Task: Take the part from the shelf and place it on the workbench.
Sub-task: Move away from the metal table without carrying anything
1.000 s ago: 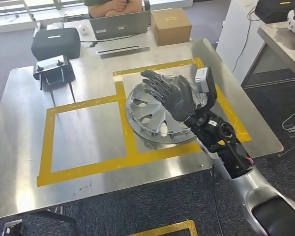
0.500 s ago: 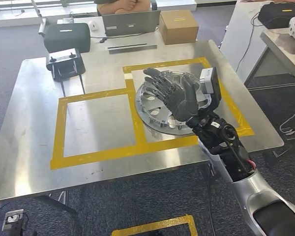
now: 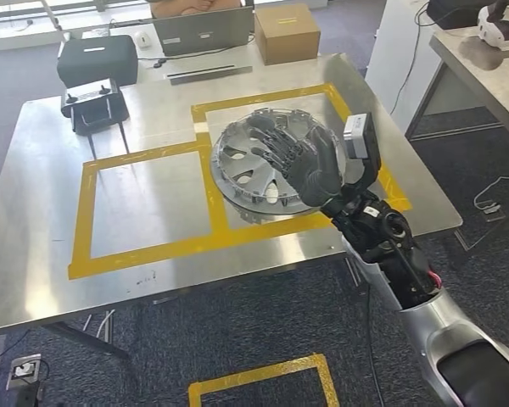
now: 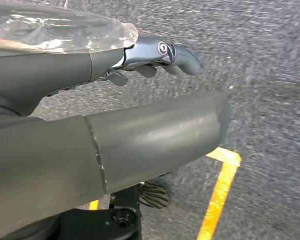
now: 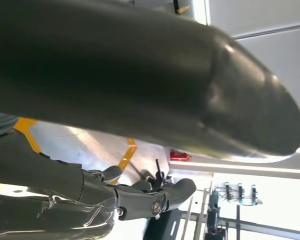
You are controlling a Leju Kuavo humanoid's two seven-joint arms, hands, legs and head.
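A silver hubcap (image 3: 245, 165) lies flat on the metal workbench (image 3: 47, 246), inside the right-hand square of yellow tape (image 3: 265, 229). My right hand (image 3: 306, 161) is spread above the hubcap's right half and holds nothing. In the right wrist view its dark fingers (image 5: 148, 197) stretch out apart from the thumb (image 5: 178, 75), with the bench top showing between them. My left hand (image 4: 103, 100) hangs over the carpeted floor, its fingers (image 4: 178, 55) extended and nothing in it.
At the bench's far side stand a black case (image 3: 97, 58), a black controller (image 3: 93, 100), a laptop (image 3: 200, 30) and a cardboard box (image 3: 287, 32), with a person (image 3: 187, 7) seated behind. Another table (image 3: 489, 76) stands at the right. The left tape square (image 3: 149, 203) is bare.
The whole picture has swayed sideways and back, so the camera moved. My right hand stays spread over the hubcap's right half, and the hubcap has not shifted on the bench.
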